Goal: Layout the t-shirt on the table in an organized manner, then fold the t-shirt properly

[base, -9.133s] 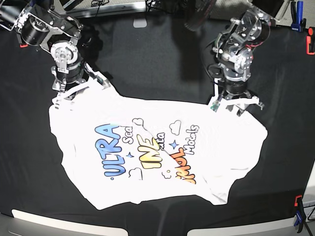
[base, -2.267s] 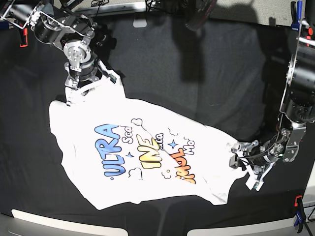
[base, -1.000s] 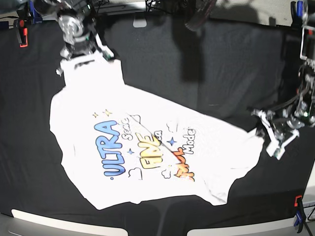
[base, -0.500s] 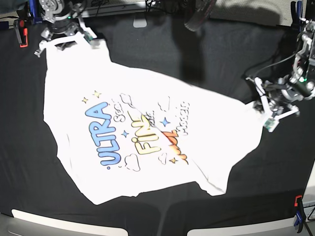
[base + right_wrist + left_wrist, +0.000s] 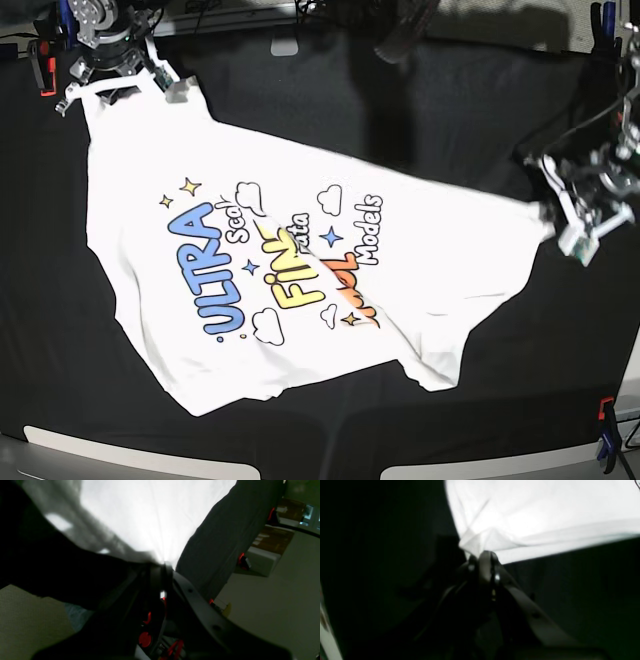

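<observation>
Both hands pulled t-shirt (image 5: 300, 270) wider, flatter.

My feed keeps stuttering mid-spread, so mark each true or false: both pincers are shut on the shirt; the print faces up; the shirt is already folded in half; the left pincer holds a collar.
1. Both pincers grip the t-shirt: true; the left pincer and right pincer each pinch cloth.
2. The print faces up: true.
3. The shirt is folded in half: false; it lies spread open on the table.
4. The left pincer holds a collar: false; it pinches an outer corner.
</observation>
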Robot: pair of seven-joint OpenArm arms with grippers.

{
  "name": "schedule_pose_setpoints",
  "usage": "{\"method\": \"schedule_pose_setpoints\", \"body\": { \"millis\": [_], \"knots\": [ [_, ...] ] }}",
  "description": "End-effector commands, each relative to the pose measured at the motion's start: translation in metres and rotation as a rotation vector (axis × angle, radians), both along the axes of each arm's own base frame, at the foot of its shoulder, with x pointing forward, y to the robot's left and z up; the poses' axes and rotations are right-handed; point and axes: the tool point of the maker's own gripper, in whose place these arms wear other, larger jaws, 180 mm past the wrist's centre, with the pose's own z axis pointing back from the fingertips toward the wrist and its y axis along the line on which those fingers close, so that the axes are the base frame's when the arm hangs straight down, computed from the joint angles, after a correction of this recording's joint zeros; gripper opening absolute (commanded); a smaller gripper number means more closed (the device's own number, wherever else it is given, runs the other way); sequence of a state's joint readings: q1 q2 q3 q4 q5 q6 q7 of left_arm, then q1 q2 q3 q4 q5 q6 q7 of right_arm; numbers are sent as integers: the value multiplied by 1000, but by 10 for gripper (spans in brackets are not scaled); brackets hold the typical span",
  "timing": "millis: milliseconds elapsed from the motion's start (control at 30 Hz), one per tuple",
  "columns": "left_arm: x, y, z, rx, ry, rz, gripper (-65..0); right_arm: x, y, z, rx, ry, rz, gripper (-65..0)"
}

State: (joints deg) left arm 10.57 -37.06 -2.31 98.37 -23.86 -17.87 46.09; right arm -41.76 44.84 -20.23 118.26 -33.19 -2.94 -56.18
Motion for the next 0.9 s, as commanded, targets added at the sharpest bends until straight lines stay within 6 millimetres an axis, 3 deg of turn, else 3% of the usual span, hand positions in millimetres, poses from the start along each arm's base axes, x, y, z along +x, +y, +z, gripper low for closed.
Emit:
{"method": "schedule_pose_setpoints", "body": {
  "millis": [0, 167, 267, 333, 467, 700, 867],
  "knots": [
    [2, 4, 8, 9, -25, -10, -650, 6, -2, 9, -16, -33, 11, -650],
    [-26, -3, -10, 4, 51, -71, -650, 6, -2, 9, -16, -32, 11, -650],
    [-34, -3, -15, 3, 71, -70, -514, 6, -2, 9, -16, -33, 11, -650],
    [-38, -3, -18, 2, 80, -71, -468, 6, -2, 9, -16, -33, 11, -650],
    [-50, -1, -26, 18, 104, -74, -462, 6, -2, 9, -16, -32, 11, -650],
    [-66, 21, -37, 215, 77, -138, -463, 6, -2, 9, -16, -32, 11, -650],
    [-67, 11, -33, 224, -45, -221, -463, 6, -2, 9, -16, -32, 12, -650]
  ]
}}
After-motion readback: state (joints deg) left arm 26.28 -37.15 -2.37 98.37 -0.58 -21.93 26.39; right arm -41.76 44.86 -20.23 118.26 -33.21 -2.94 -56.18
